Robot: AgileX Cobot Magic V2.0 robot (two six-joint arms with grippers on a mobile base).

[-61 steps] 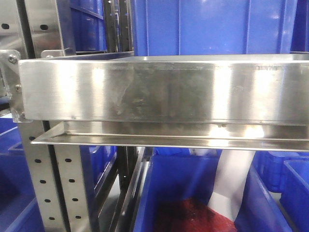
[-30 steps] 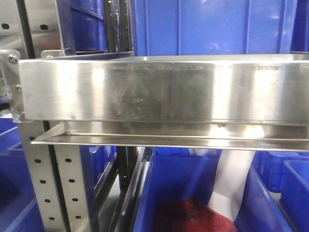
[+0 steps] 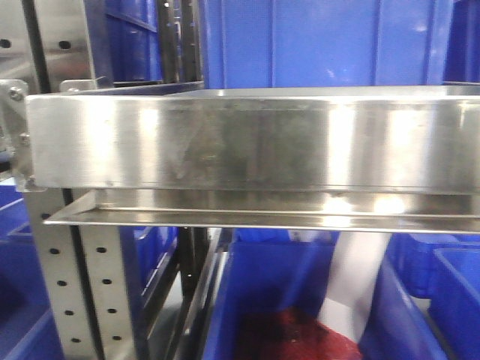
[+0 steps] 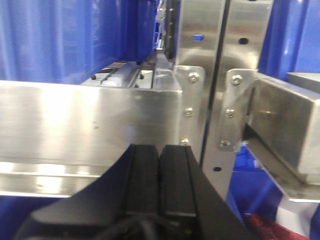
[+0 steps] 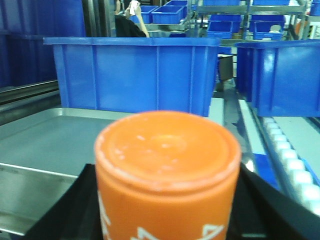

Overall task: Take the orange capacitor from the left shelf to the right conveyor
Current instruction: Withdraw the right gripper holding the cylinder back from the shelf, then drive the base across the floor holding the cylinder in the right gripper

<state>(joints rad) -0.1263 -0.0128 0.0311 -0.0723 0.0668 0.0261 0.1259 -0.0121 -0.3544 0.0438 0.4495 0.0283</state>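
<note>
The orange capacitor (image 5: 167, 165) fills the right wrist view, flat top up, with white print on its side. My right gripper (image 5: 167, 210) is shut on it, one black finger (image 5: 70, 210) on each side. Behind it lie a shallow silver tray (image 5: 45, 140) and blue bins. The left shelf (image 3: 247, 142) spans the front view as a tall brushed-steel lip; its inside is hidden. My left gripper (image 4: 159, 150) is shut with nothing in it, just in front of the shelf lip (image 4: 75, 120). The right conveyor is partly in view.
Perforated steel uprights (image 3: 97, 292) stand at the shelf's left, and bolted uprights (image 4: 220, 100) are right of the left gripper. Blue bins (image 3: 300, 300) sit below and behind the shelf. A large blue bin (image 5: 132, 75) and white rollers (image 5: 295, 170) lie beyond the capacitor.
The front view has shifted slightly, so the shelf sits a little further left and looks blurred. Nothing else differs.
</note>
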